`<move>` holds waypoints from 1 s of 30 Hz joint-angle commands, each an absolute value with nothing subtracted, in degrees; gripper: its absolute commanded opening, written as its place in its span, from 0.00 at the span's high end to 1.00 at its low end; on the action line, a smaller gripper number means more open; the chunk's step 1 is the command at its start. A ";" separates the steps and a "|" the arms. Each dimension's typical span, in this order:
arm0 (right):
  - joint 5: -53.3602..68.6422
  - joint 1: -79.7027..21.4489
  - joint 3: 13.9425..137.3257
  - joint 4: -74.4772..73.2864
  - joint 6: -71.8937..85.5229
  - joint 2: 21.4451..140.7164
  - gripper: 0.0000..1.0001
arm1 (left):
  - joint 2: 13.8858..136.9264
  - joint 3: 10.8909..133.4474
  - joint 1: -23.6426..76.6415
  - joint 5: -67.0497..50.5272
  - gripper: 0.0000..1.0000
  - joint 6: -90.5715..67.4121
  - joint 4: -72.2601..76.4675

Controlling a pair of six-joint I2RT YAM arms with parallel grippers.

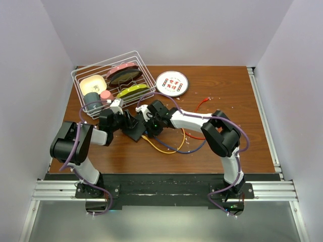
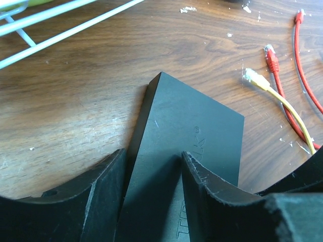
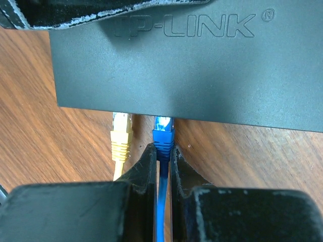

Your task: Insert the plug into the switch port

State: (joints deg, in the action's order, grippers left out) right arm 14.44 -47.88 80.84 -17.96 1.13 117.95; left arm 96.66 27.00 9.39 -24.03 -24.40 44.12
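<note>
Inserting: right gripper point(image 3: 162, 151), clamped on the plug point(image 3: 163, 132) at the switch point(image 3: 186, 65) edge, needs a straight push; left gripper point(image 2: 154, 157) straddles the switch half-open, grip unclear.

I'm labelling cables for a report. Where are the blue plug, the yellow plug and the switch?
blue plug point(image 3: 163, 138): right wrist view, on its blue boot.
yellow plug point(image 3: 121, 144): right wrist view, on its yellow boot.
switch point(image 3: 202, 75): right wrist view, on its top face.
</note>
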 commanded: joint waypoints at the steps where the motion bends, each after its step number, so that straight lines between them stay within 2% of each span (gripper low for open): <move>1: 12.31 -48.34 79.01 -9.49 1.93 119.62 1.00 | 96.15 26.54 14.94 -37.17 0.55 -27.60 45.53; 11: 11.95 -48.43 81.21 -8.53 1.58 120.41 1.00 | 96.07 25.49 20.03 -41.13 0.68 -30.93 46.05; 19: 11.16 -48.43 82.71 -10.02 1.32 120.50 1.00 | 92.90 22.94 21.01 -36.23 0.69 -30.85 44.30; 22: 10.64 -48.43 82.36 -11.25 1.14 120.06 1.00 | 91.32 23.03 20.83 -33.24 0.65 -30.06 41.58; 30: 9.49 -48.43 80.95 -15.63 2.02 118.21 0.99 | 87.81 25.83 18.02 -27.25 0.43 -28.04 34.11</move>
State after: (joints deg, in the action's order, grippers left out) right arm 13.76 -47.62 80.84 -23.27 1.93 116.84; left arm 90.74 24.32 14.90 -17.28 -24.91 40.97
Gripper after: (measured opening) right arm 0.070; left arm 0.537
